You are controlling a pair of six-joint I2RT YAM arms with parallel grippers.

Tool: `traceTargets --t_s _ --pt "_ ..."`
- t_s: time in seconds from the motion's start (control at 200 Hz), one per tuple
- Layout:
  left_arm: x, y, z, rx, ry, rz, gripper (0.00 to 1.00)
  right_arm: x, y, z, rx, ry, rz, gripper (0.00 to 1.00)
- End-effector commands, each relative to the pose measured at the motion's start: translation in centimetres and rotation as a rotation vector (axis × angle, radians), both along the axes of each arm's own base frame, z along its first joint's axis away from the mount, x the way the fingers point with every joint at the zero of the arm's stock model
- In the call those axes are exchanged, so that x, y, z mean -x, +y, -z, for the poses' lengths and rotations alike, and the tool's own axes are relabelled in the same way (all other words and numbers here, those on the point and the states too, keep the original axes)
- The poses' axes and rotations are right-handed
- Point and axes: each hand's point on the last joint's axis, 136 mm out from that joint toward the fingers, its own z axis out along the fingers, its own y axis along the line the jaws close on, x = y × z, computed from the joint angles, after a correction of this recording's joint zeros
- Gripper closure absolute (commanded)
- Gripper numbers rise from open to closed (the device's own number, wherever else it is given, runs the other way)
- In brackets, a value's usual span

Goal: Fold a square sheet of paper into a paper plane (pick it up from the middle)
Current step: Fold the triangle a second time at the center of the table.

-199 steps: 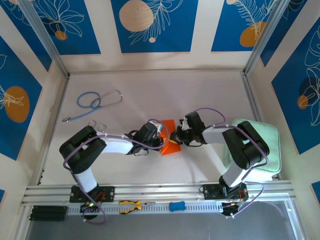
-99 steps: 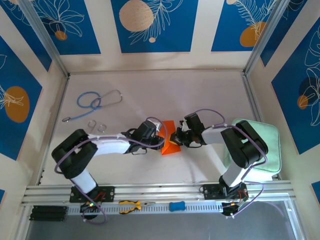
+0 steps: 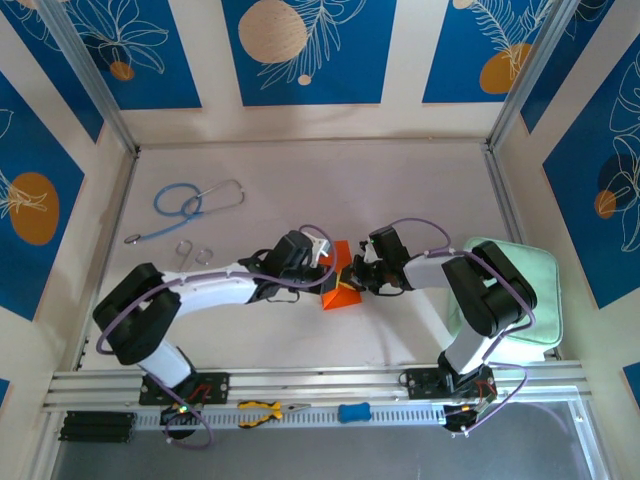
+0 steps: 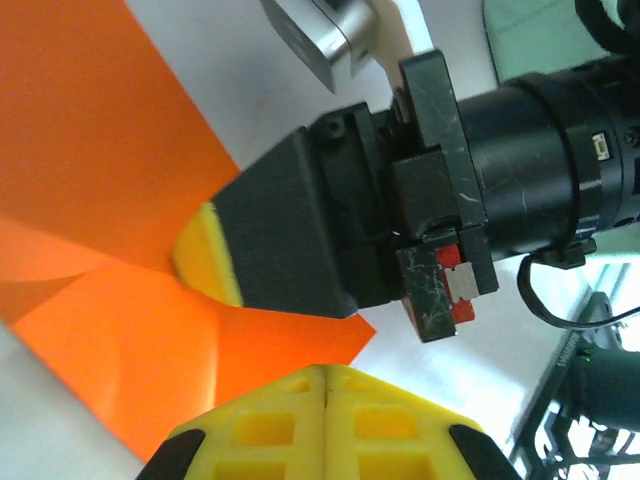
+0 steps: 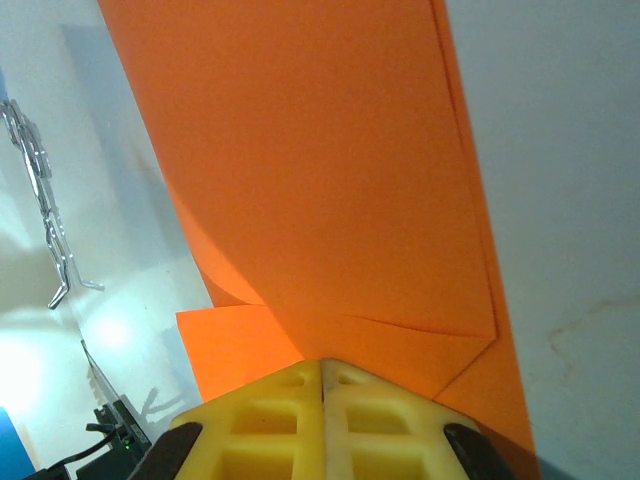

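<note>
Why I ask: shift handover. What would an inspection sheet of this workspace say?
Surface: pale table.
Job's things: orange sheet of paper, partly folded, lying on the table between the arms.
Clutter: stethoscope and two small rings far left; green pad at right; pliers and a blue object on the front rail.
Grippers: left gripper shut; right gripper shut, tip pressing the paper.
Cables: purple cables looped along both arms.
Surroundings: blue patterned wall panels, aluminium frame.
</note>
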Motion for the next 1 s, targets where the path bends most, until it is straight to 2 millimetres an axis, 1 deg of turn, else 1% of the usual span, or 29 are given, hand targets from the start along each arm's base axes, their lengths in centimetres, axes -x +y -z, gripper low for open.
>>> traceTargets --t_s 0.0,0.135,0.2,0.585,0.8,0.995 --pt "1.4 -2.0 0.2 0.057 0.102 0.089 1.0 1.5 -1.6 2.0 0.08 0.066 0.027 1.0" --pt "2.0 -2.4 1.9 0.042 0.169 0.11 1.0 1.4 -1.6 2.0 0.081 0.067 0.027 1.0" --pt "2.0 -2.4 2.3 0.037 0.18 0.108 1.0 1.4 -1.7 2.0 0.081 0.068 0.027 1.0" --pt "1.9 -0.4 5.5 -0.087 0.195 0.046 1.0 1.4 -1.6 2.0 0.081 0.069 0.025 1.0" --pt "1.8 0.1 6.4 -0.102 0.201 0.028 1.0 1.5 -1.6 2.0 0.079 0.07 0.023 1.0" --pt "2.3 0.4 6.9 -0.094 0.218 0.026 1.0 1.5 -1.7 2.0 0.081 0.071 0.022 1.0"
